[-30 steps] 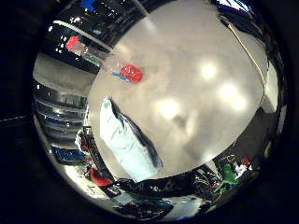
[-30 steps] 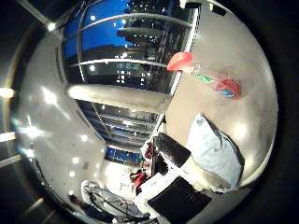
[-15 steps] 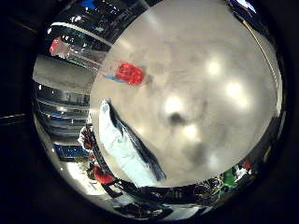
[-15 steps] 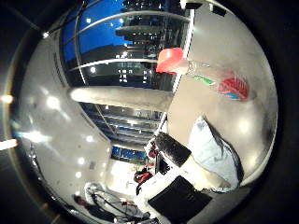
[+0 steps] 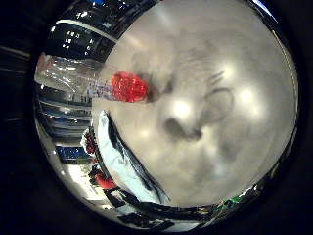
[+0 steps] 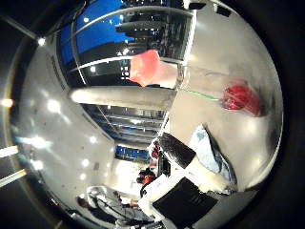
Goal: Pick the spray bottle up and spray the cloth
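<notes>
Your spray bottle [image 6: 200, 83] stood on the grey table [image 5: 234, 73], clear-bodied, red base, beside the pale blue cloth [image 5: 124, 164]. Hand's fingers: couldn't tell, none showed.

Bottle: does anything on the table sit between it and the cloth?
Nothing visible does. The bottle stands upright on the table, and only bare tabletop separates it from the cloth beside it.
</notes>
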